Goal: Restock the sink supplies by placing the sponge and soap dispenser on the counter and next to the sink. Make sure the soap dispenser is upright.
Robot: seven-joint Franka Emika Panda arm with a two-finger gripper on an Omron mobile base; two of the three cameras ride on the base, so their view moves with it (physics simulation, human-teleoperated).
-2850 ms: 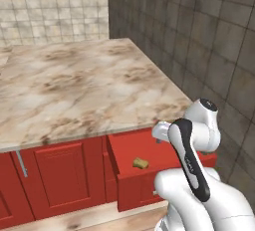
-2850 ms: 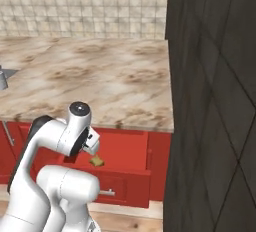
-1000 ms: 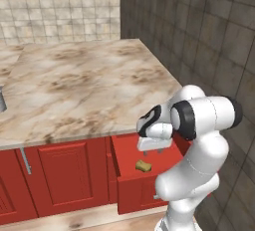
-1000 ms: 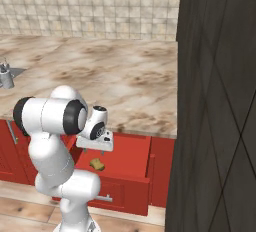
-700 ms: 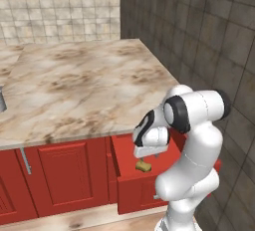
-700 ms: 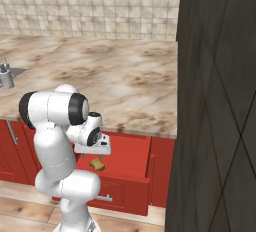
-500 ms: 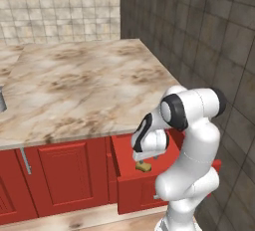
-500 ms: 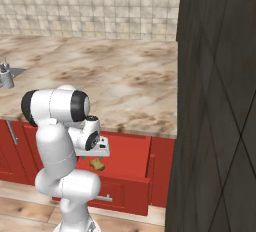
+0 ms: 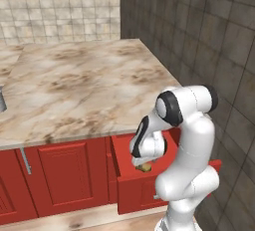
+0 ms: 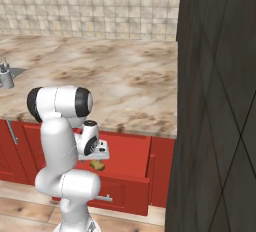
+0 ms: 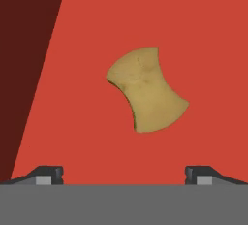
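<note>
Arm folded down into the red drawer (image 9: 130, 177), released gripper (image 11: 123, 173) above the sponge (image 11: 146, 89).

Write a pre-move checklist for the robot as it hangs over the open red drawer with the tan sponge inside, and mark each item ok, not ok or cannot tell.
1. Red drawer pulled out far enough to reach in: ok.
2. Small tan blocky sponge lying free on the drawer floor, nothing on it: ok.
3. Tool open, its tips spread wider than the sponge: ok.
4. Sponge centred between the tips: ok in the hand view, slightly toward one side.
5. Tips low enough to close on the sponge: cannot tell.
6. Beige marble-patterned counter has bare space for the sponge: ok.
</note>
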